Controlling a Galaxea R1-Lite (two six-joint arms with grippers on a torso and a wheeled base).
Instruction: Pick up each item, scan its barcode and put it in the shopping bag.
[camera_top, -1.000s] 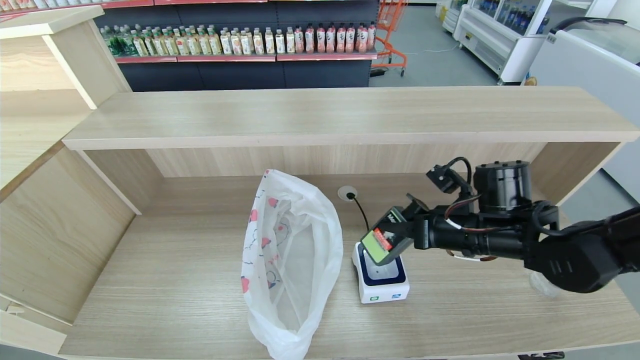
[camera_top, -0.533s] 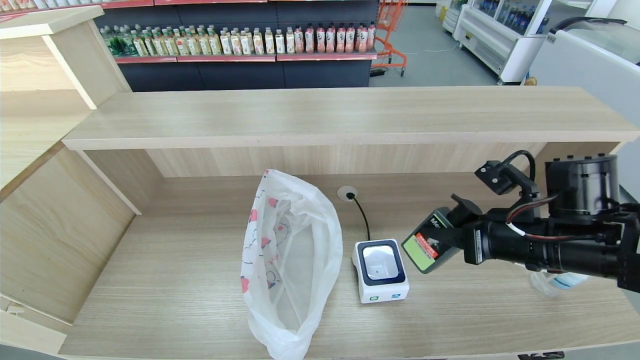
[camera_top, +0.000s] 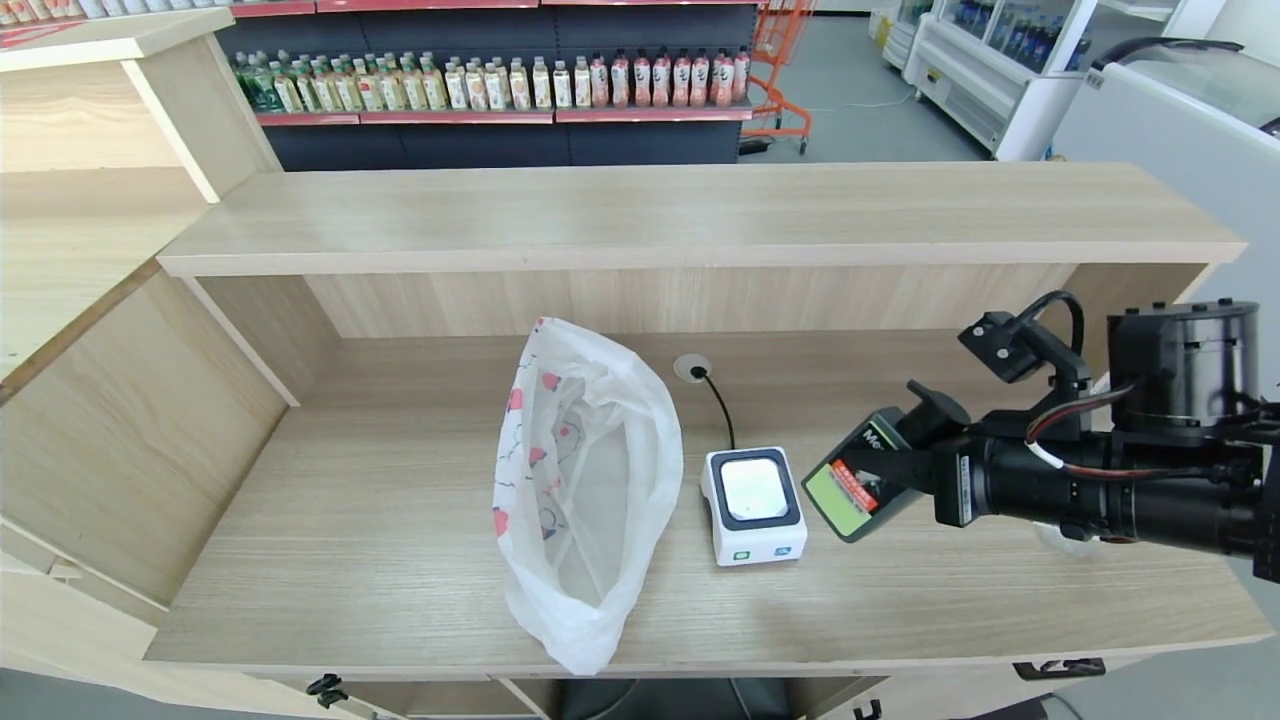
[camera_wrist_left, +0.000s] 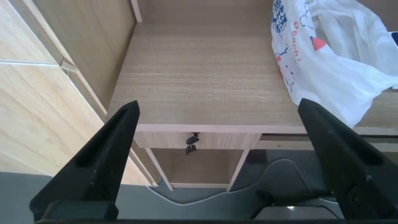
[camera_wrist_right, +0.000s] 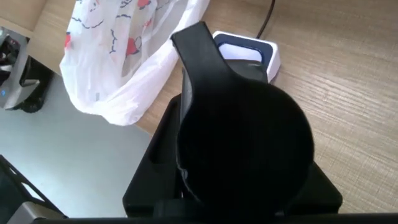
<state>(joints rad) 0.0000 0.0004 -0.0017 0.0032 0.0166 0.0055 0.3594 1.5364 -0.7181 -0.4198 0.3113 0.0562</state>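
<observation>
Dark rectangular packet with a green-and-red label (camera_top: 850, 485) sits pinched between the right gripper's (camera_top: 895, 462) fingers, so pick-up looks done. The white box scanner with a dark-framed window (camera_top: 752, 492) lies just beyond the fingertips. The white translucent plastic shopping bag with red prints (camera_top: 590, 470), seemingly empty, is farther past it. Bagging is not yet done. Left gripper (camera_wrist_left: 219, 115) hangs with fingers spread, holding nothing. One packet, one scanner, one bag.

Bag (camera_top: 600, 420) mouth open, prob. passable; scanner (camera_top: 752, 492) just beside; ledge (camera_top: 700, 215) overhangs rear.
</observation>
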